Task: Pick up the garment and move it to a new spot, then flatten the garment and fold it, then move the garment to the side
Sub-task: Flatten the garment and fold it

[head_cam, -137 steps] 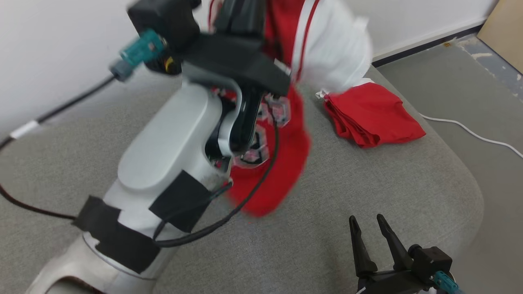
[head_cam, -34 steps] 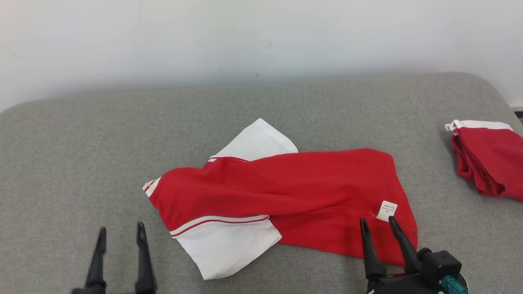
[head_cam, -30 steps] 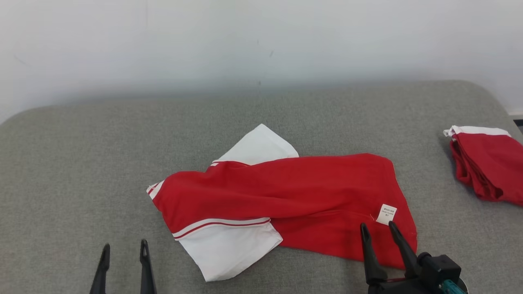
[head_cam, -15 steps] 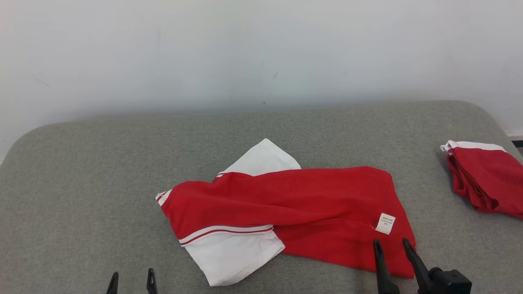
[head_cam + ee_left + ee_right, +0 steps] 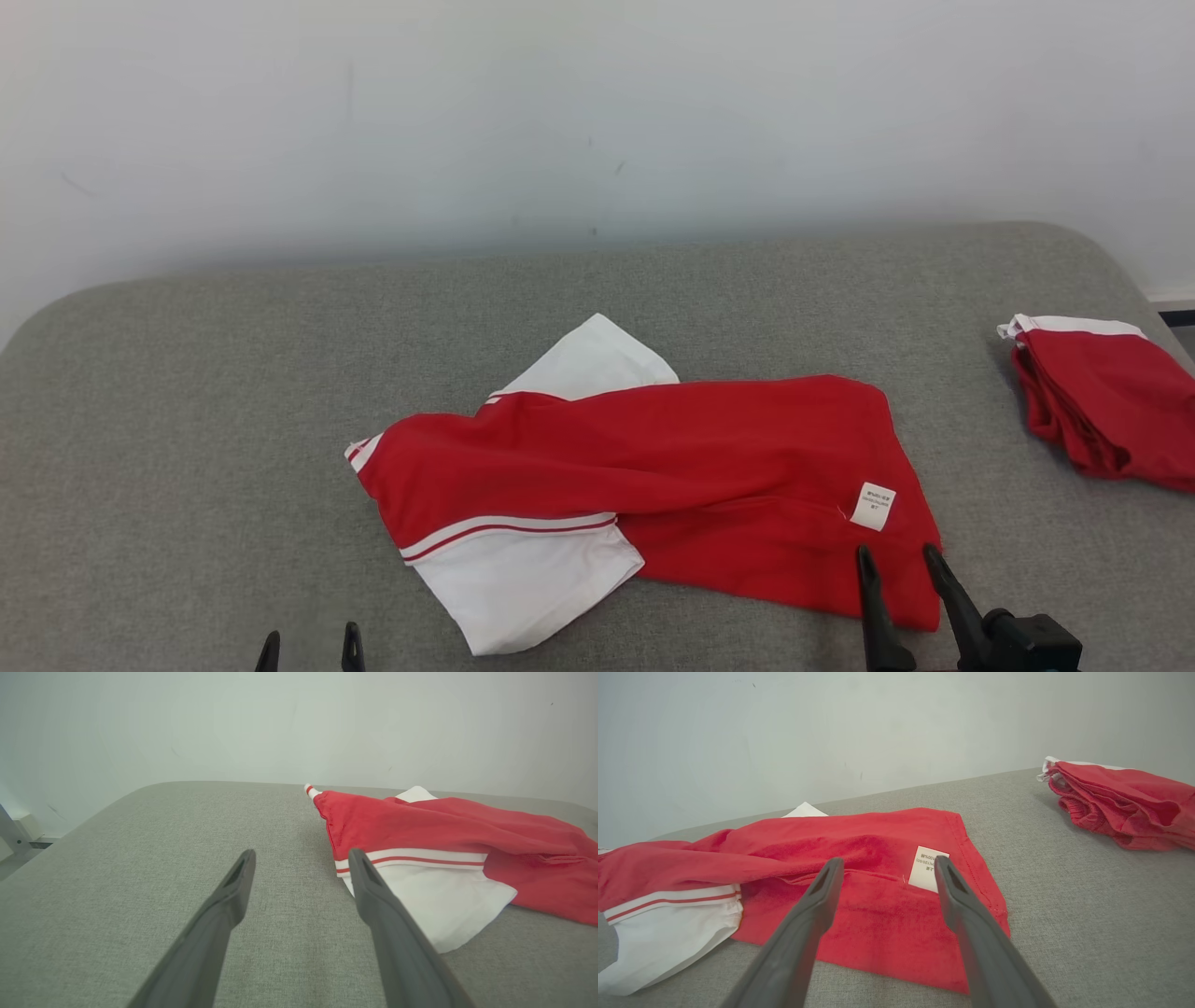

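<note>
Lying crumpled near the front edge of the grey upholstered cushion (image 5: 187,420), unchanged since a second ago, the red-and-white jersey garment (image 5: 653,467) leaves bare room leftward; left gripper (image 5: 310,638) and right gripper (image 5: 896,553) both gape empty.

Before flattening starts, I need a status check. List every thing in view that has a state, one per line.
garment: lying rumpled, not flattened, not folded, not held.
care label: exposed, facing up.
second red garment: folded, set at the right edge.
left gripper: open, empty, beside the white sleeve.
right gripper: open, empty, by the care label.
</note>
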Available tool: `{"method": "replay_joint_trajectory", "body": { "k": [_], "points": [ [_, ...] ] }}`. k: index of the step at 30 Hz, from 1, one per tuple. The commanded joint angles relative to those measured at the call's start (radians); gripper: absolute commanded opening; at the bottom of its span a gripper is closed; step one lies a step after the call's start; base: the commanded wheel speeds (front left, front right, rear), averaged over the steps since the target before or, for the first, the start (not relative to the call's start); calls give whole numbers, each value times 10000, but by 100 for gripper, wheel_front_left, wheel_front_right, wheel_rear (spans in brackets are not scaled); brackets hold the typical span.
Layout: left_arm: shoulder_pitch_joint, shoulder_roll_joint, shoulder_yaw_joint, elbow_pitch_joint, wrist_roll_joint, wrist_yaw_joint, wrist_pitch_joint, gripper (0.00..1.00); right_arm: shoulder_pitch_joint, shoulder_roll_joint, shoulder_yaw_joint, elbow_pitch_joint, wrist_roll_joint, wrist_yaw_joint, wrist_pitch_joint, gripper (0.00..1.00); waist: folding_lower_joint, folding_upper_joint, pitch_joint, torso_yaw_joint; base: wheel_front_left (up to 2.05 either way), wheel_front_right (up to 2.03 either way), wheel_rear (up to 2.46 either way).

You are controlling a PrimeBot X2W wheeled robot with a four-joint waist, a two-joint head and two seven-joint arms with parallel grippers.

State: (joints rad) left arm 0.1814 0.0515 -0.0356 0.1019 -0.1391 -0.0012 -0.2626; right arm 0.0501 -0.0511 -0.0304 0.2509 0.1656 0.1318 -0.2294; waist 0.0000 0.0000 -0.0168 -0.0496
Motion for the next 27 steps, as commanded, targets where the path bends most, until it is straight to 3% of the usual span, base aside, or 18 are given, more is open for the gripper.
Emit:
{"method": "replay_joint_trajectory", "body": {
  "k": [1, 9, 16, 27],
  "points": [
    [-68, -17, -23, 62, -100, -50, -31, 100, -8, 20, 2, -36, -4, -25, -25, 100, 0, 0, 12, -14, 0, 0, 0],
    [-734, -15, -810, 1575, -903, -389, -29, 100, -136, 20, -286, -109, -285, -25, 709, 100, 0, 0, 110, -94, 0, 0, 0],
    [-2020, -13, -1659, 3266, -1973, -392, 767, 100, -570, 11, -859, 38, -493, -25, 2261, 100, 0, 0, 202, -287, 0, 0, 0],
    [-3089, -9, -2413, 4476, -3180, 364, 2036, 100, -1200, -105, -1264, -240, -610, -25, 3717, 100, 0, 0, 504, -534, 0, 0, 0]
  ]
}}
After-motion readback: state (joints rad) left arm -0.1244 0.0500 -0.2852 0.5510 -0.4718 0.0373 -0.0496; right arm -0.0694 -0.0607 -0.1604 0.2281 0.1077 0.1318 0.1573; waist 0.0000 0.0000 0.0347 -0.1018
